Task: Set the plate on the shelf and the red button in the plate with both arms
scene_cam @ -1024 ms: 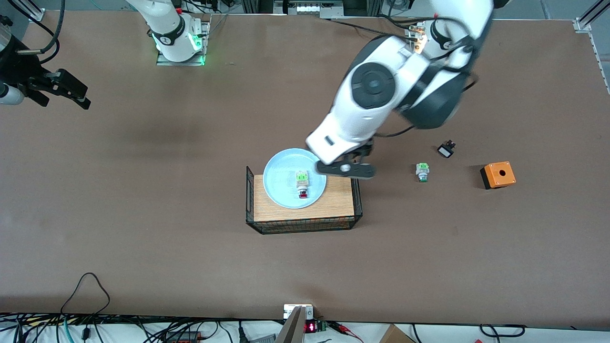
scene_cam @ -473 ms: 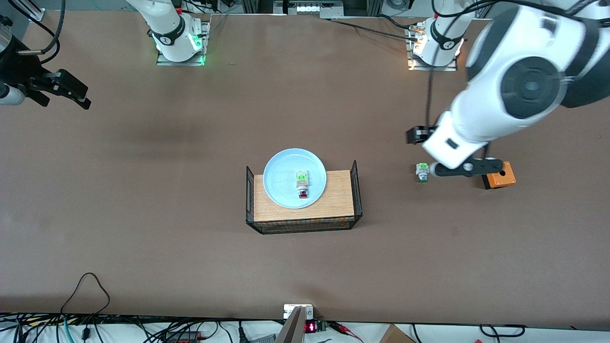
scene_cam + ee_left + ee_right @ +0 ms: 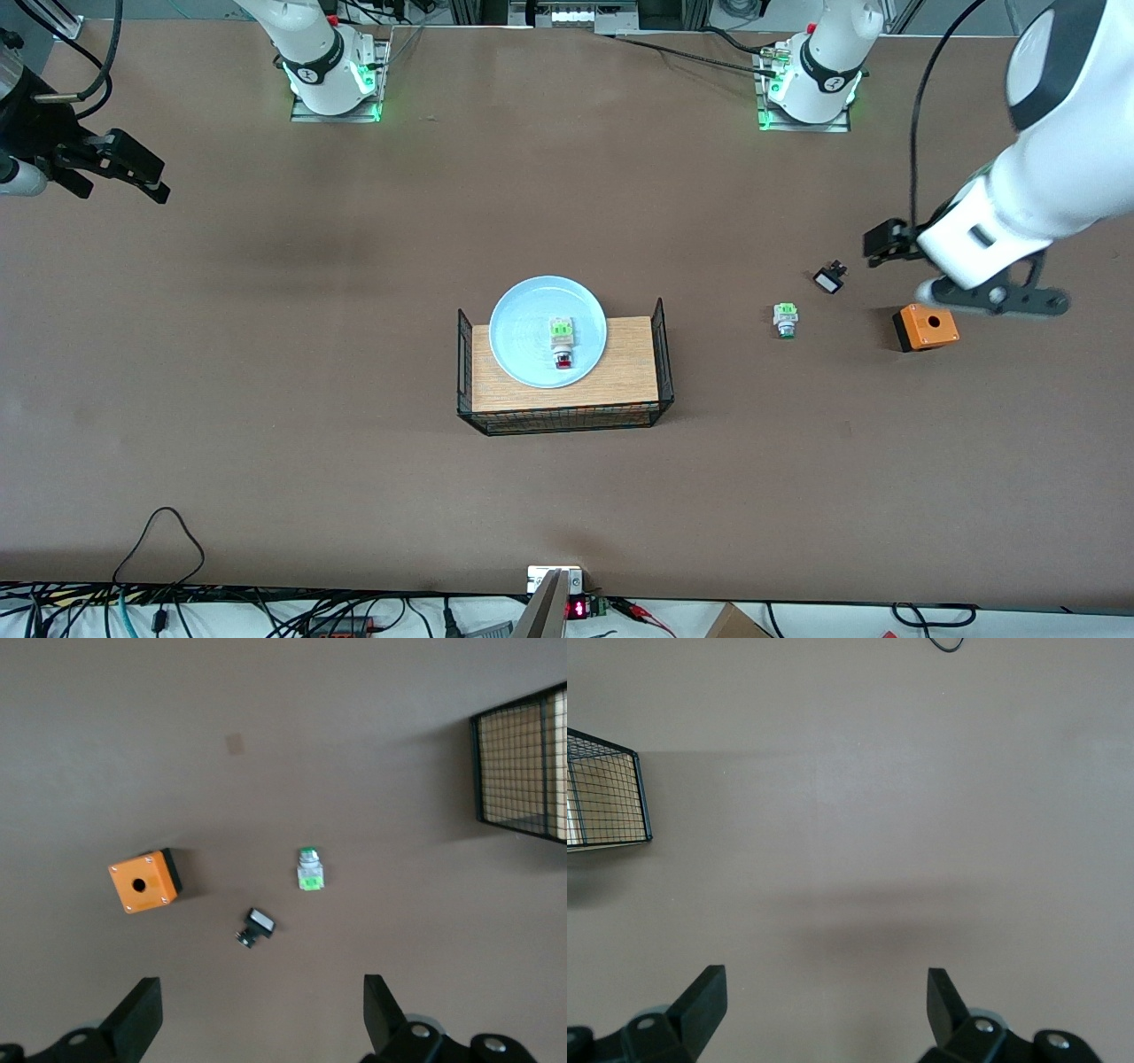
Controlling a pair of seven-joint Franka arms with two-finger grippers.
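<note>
My left arm reaches out from its base toward its own end of the table, forearm angled downward, wrist turned so the camera looks straight down. My left gripper [image 3: 992,299] hangs in the air with its fingers [image 3: 137,1014] spread wide and nothing between them. My right arm is pulled away to its own end of the table and waits there. My right gripper [image 3: 133,177] hovers above the tabletop, fingers [image 3: 702,997] likewise spread wide and empty.

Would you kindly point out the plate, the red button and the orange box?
plate [image 3: 523,323], front view, bare inner surface.
red button [image 3: 563,344], front view, middle of its body.
orange box [image 3: 926,327], front view, top face.
</note>
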